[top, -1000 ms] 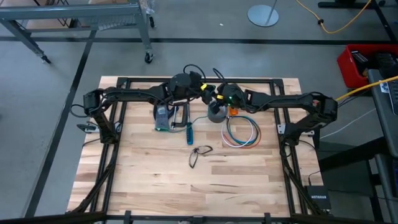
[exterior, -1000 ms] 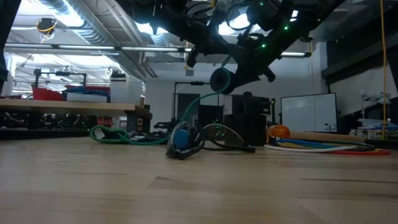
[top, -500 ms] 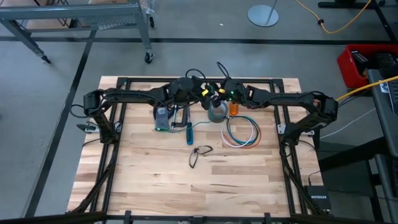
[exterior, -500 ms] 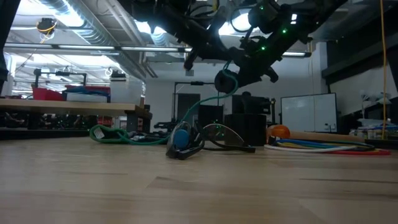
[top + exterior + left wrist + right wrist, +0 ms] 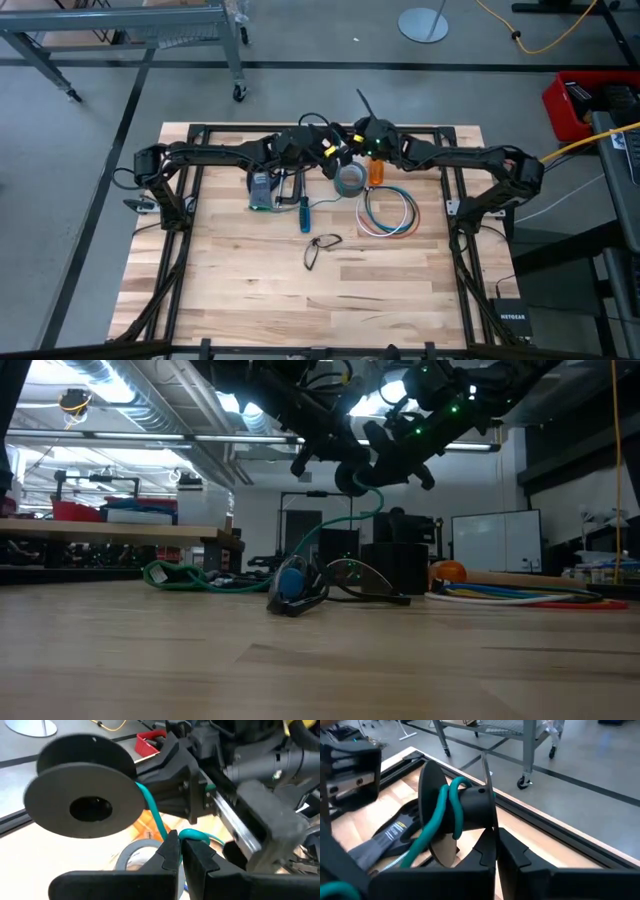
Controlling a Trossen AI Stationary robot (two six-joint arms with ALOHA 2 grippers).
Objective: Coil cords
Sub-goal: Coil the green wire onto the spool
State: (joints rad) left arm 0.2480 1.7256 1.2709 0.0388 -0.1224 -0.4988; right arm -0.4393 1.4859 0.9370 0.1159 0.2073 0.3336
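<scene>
A black spool (image 5: pixel 82 795) with teal cord (image 5: pixel 445 805) wound on its hub hangs above the table's far middle; it also shows in the low view (image 5: pixel 352 477). My right gripper (image 5: pixel 496 847) is shut on the spool. My left gripper (image 5: pixel 181 845) is shut on the teal cord right beside the spool. Both grippers meet in the high view, the left gripper (image 5: pixel 335 155) and the right gripper (image 5: pixel 352 148). The ring of white, blue and red cords (image 5: pixel 388 212) lies flat on the table, untouched. My left gripper pinches the teal cord (image 5: pixel 189 835) between its two fingertips, a short way from where it leaves the spool's hub. The cord bends over the fingertips and runs on down toward the table (image 5: pixel 322 535). My right gripper pinches one thin flange of the spool (image 5: pixel 488 822) at its rim, between its two fingers. The flange stands edge-on between the fingers. The spool is lifted clear of the table, its axis about level.
A grey tape roll (image 5: pixel 350 178) and an orange object (image 5: pixel 375 172) lie under the grippers. A grey work glove, a blue-handled tool (image 5: pixel 306 215) and a pair of black-framed glasses lie nearby. The glove's green-edged cuff shows in the low view. Bare wood lies toward the near edge.
My right gripper has gone up and toward the table's far edge, the left one a little down. The spool has risen with the right gripper and the teal cord below it has drawn longer; its lower end stays on the table.
</scene>
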